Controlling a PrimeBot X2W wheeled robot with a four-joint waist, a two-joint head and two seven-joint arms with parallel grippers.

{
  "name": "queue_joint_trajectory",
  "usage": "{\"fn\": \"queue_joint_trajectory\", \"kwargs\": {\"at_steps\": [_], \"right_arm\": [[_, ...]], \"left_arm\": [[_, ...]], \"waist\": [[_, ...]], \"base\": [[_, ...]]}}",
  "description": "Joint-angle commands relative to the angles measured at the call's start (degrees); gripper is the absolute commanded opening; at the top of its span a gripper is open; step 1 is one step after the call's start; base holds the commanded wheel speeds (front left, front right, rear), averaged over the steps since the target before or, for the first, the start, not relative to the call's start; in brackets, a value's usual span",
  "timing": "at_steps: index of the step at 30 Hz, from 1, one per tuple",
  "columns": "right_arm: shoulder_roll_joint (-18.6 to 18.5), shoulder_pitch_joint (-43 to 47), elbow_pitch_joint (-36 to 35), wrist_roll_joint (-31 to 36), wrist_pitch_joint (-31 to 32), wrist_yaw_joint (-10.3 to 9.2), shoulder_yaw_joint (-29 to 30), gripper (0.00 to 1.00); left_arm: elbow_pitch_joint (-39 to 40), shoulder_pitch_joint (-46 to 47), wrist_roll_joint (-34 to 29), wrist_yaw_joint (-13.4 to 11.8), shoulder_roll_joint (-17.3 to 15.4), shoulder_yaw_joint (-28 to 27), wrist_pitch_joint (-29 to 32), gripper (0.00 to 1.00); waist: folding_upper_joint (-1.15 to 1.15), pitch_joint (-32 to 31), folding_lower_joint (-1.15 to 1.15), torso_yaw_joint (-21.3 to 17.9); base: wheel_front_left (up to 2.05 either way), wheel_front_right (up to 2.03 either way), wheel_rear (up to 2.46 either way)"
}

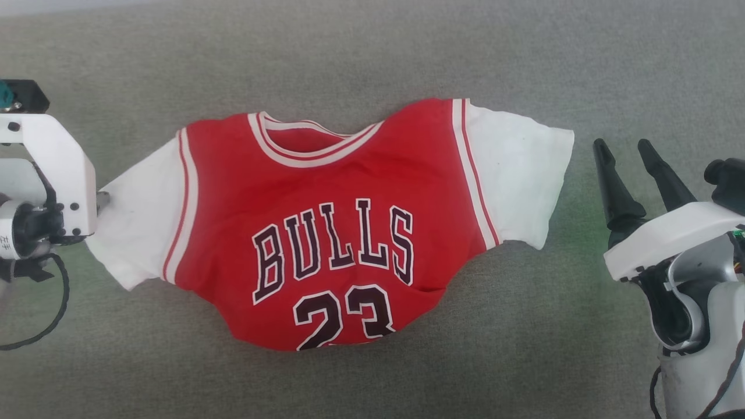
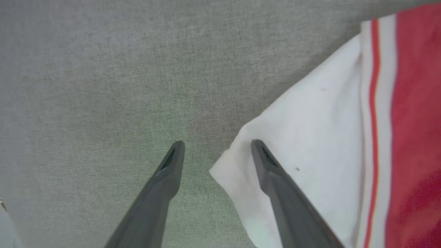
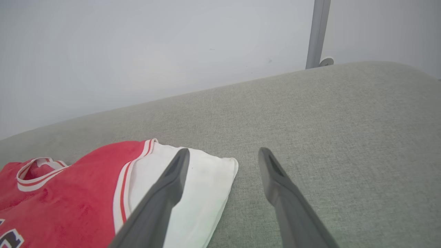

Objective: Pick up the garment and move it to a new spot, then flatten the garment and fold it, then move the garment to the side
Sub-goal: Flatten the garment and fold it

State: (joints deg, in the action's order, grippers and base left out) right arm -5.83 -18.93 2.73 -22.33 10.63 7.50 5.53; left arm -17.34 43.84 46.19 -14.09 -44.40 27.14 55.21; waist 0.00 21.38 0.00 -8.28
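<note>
On grey upholstery the garment lies, pale wall behind.

Lab-like room: grey upholstered surface, bare white wall

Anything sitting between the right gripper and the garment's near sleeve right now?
No, that stretch is bare: in the head view, plain grey upholstery separates the right gripper from the garment and its white sleeve, which it does not touch.

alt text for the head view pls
A red jersey with white sleeves, lettered BULLS 23, lies face up and spread on a grey fabric surface. The left gripper is at its left sleeve edge; the right gripper, fingers apart, is clear of the right sleeve.
</note>
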Motion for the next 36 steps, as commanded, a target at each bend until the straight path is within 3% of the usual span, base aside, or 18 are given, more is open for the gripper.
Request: {"fn": "queue_joint_trajectory", "kwargs": {"at_steps": [1, 10, 11, 12, 13, 23, 36], "right_arm": [[-0.18, -0.20, -0.05, -0.39, 0.39, -0.02, -0.19, 1.00], [-0.57, -0.66, -1.13, -1.35, 3.56, -0.02, -1.14, 1.00], [-0.75, -0.76, -1.19, -1.36, 4.09, -0.02, -1.33, 1.00], [-0.88, -0.90, -1.22, -1.40, 4.67, -0.02, -1.45, 1.00], [-0.94, -1.04, -1.21, -1.49, 5.26, -0.02, -1.55, 1.00], [-3.92, -5.27, 1.86, -1.96, 15.72, -0.02, -3.07, 1.00], [-10.10, -17.08, 14.62, 2.67, 37.69, -0.06, -4.16, 1.00]], "left_arm": [[-0.88, 0.73, 0.02, 0.11, 0.28, 0.08, 0.29, 1.00], [-7.96, -0.40, 3.17, -2.97, 5.14, 0.93, 4.80, 1.00], [-8.69, -0.82, 3.65, -3.78, 5.76, 0.95, 5.66, 0.47], [-8.78, -1.27, 4.13, -3.25, 6.13, 1.48, 6.49, 0.10], [-8.76, -1.42, 5.07, -3.34, 6.65, 1.09, 6.69, 0.00], [-8.48, 1.33, 5.09, 0.42, 9.37, 0.84, 2.44, 0.00], [-11.06, 5.61, 5.02, 2.69, 14.24, 2.32, -0.58, 0.00]], "waist": [[0.00, 0.62, 0.00, -0.48], [0.00, 2.24, 0.00, -0.49], [0.00, 2.28, 0.00, -0.39], [0.00, 2.33, 0.00, -0.28], [0.00, 2.41, 0.00, -0.12], [0.00, 3.46, 0.00, 3.04], [0.00, 5.37, 0.00, 8.47]], "base": [[0.00, 0.00, 0.00], [0.00, 0.00, 0.00], [0.00, 0.00, 0.00], [0.00, 0.00, 0.00], [0.00, 0.00, 0.00], [0.00, 0.00, 0.00], [0.00, 0.00, 0.00]]}}
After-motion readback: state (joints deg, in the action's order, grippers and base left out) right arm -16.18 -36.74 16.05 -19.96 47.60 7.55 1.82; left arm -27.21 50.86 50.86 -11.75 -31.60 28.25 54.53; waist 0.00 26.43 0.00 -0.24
